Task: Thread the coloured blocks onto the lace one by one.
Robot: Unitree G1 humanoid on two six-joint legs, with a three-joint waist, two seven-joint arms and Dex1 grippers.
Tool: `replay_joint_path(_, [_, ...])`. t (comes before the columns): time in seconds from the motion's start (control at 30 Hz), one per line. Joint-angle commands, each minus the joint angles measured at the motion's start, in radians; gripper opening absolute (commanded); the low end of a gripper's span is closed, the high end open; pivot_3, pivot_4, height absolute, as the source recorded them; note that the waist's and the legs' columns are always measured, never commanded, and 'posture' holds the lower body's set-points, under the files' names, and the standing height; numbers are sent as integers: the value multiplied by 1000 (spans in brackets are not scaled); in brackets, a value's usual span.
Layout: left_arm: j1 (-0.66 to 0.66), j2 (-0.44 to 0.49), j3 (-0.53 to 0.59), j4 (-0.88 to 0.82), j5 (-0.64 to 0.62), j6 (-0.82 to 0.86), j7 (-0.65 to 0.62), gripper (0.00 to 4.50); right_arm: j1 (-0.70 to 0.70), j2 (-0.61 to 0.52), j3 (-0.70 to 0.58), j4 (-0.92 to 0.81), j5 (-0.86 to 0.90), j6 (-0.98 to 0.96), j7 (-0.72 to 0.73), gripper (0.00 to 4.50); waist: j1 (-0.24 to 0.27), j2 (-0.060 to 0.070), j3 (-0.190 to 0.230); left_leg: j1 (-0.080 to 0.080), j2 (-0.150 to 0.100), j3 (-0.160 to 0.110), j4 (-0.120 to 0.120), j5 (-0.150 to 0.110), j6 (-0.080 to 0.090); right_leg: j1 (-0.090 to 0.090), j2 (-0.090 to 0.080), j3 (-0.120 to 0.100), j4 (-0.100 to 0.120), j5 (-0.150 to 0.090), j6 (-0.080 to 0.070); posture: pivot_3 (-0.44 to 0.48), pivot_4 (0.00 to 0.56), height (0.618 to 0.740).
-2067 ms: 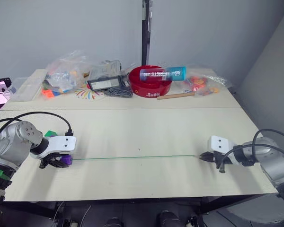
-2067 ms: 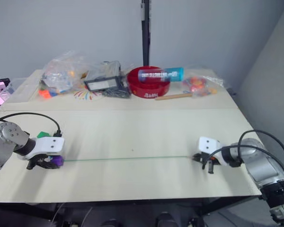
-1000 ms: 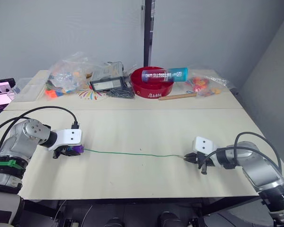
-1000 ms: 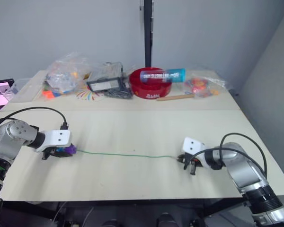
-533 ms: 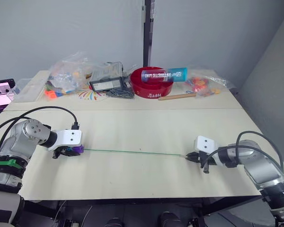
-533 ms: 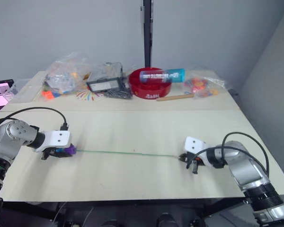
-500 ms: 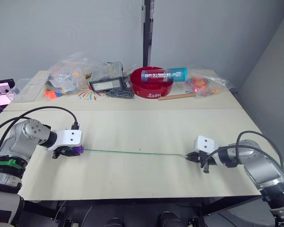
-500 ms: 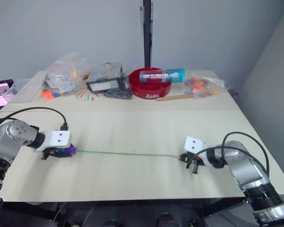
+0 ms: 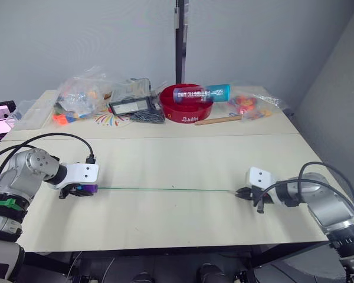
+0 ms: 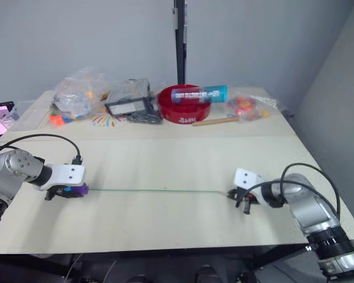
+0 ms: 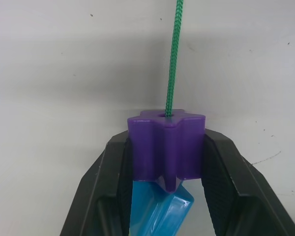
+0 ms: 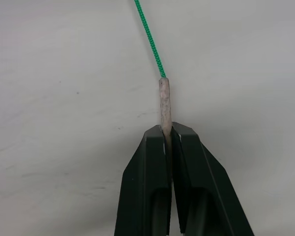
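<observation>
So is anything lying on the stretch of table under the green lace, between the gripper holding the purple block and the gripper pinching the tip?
Nothing visible. The thin green lace spans bare table from the purple plastic block in the left gripper to the right gripper.

Lace stretched across the near half of my table

My left gripper (image 9: pixel 76 191) sits at its left end, my right gripper (image 9: pixel 242 193) at its right; the lace (image 9: pixel 165 189) runs between, with bowl (image 9: pixel 186 106) and bags (image 9: pixel 82 94) behind.
</observation>
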Motion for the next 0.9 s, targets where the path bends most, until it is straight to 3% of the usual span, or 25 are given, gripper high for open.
replay_joint_path(0.03, [30,10,-36,36,52,7,4,1395,-2,-9,3,29,-37,2,-21,0,-1,0,0,0,0,0,0,0,0,0,0,0,0,0,0,0,150,731])
replay_joint_path(0.3, [26,-23,-9,19,8,20,12,1395,17,21,23,-18,-13,25,-15,0,-3,0,0,0,0,0,0,0,0,0,0,0,0,0,0,0,150,731])
replay_joint_path(0.37, [24,-32,3,18,-6,14,12,2440,17,36,29,-11,-11,24,-18,0,-3,0,0,0,0,0,0,0,0,1,0,0,0,0,0,0,150,731])
replay_joint_path(0.47, [27,-42,21,7,-32,8,-3,3469,9,60,32,21,-17,10,-27,0,-5,0,0,0,0,0,0,0,0,2,0,0,0,0,0,0,150,731])
replay_joint_path(0.6, [25,-48,45,-4,-48,11,-11,4500,-28,104,33,81,-17,1,-33,1361,-12,0,0,0,0,0,0,0,0,3,0,0,-1,0,0,0,150,731])
replay_joint_path(0.9, [64,5,117,-142,-174,112,-127,4500,-79,128,-12,44,69,10,56,4462,-15,-2,1,-3,0,-1,0,-1,2,-4,0,-1,-2,2,-4,0,150,731])
